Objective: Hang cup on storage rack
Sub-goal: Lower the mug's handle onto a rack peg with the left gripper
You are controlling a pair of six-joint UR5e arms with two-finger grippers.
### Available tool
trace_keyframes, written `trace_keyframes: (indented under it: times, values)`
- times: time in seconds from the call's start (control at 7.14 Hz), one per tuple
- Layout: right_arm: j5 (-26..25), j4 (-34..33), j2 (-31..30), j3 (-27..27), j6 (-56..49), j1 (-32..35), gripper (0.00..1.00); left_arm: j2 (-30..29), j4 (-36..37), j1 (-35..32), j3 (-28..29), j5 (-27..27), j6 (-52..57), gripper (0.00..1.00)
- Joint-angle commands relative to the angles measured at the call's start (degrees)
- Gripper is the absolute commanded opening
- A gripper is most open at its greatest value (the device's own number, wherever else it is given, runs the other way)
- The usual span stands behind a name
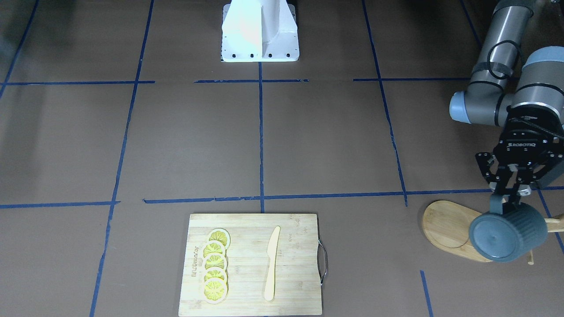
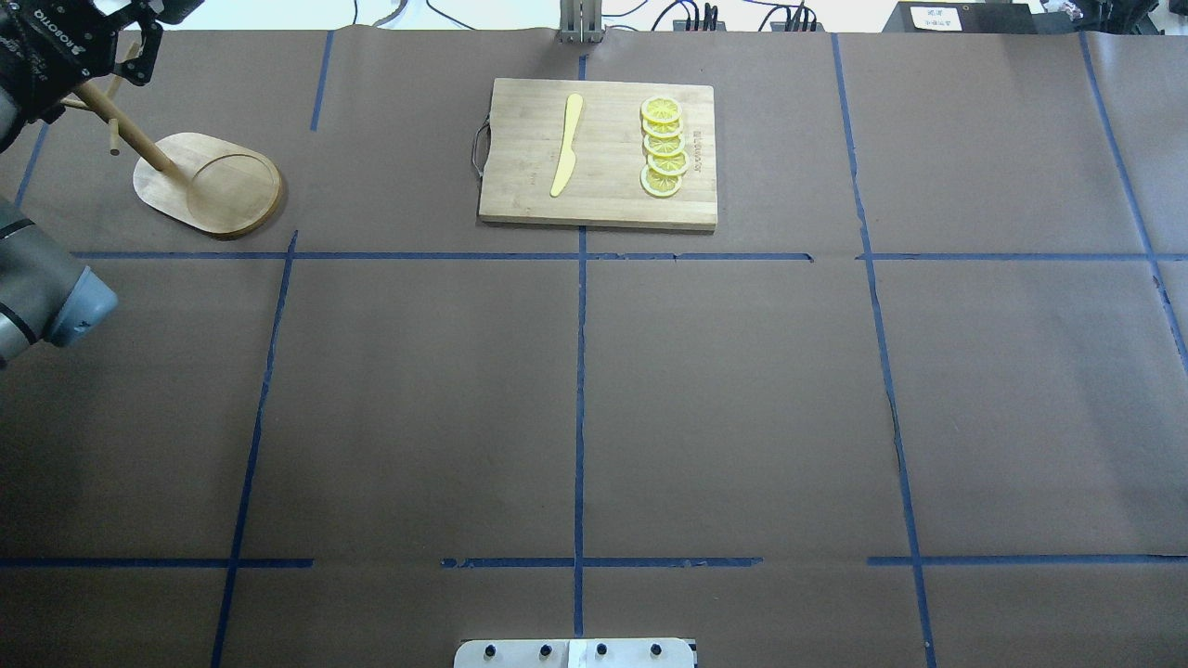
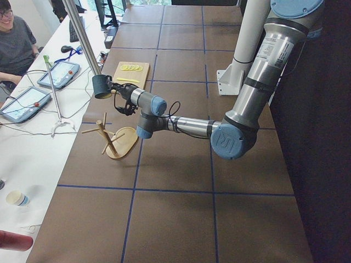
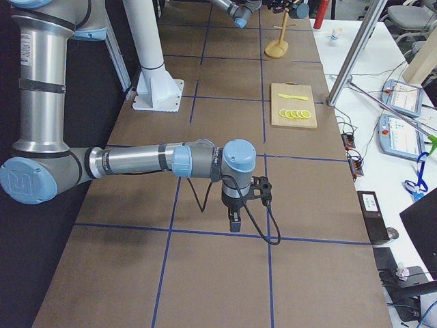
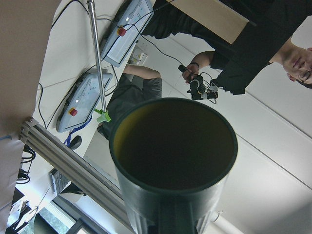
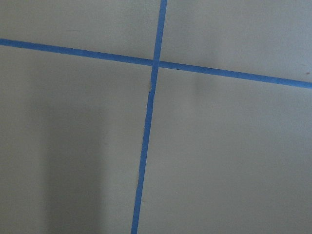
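The dark blue-grey cup (image 1: 506, 235) hangs on its side in my left gripper (image 1: 507, 199), which is shut on its handle; the cup's bottom faces the front camera. In the left wrist view the cup's open mouth (image 5: 173, 146) points away from the table towards the room. The bamboo storage rack (image 1: 445, 224) stands below it, its pole and pegs (image 2: 121, 121) beside the gripper (image 2: 93, 37). In the left side view the cup (image 3: 101, 86) is higher than the rack (image 3: 115, 139) and apart from its pegs. My right gripper (image 4: 234, 220) hovers low over bare table far from both; it is open.
A bamboo cutting board (image 1: 291, 246) with several lemon slices (image 1: 215, 264) and a wooden knife (image 1: 272, 263) lies mid-table at the operators' edge. The white robot base (image 1: 260, 31) is opposite. An operator (image 3: 13, 41) and tablets sit beside the table.
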Motion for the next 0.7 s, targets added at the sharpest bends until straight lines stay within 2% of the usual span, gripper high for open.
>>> trace_keyframes:
  times: [0.0, 0.28, 0.42, 0.56]
  values:
    - [-0.1, 0.0, 0.0, 0.0, -0.1, 0.0, 1.0, 0.2, -3.7, -3.1, 3.1, -4.2, -0.9, 0.0]
    - [-0.1, 0.0, 0.1, 0.0, -0.1, -0.1, 1.0, 0.5, -5.0, -3.2, 4.3, -4.2, -0.9, 0.0]
    - [-0.1, 0.0, 0.4, 0.0, 0.0, -0.2, 1.0, 0.4, -11.1, -3.0, 9.3, -4.2, -1.1, 0.0]
    - [-0.1, 0.0, 0.4, 0.0, -0.1, -0.2, 1.0, 0.3, -13.4, -2.9, 11.9, -4.2, -1.1, 0.0]
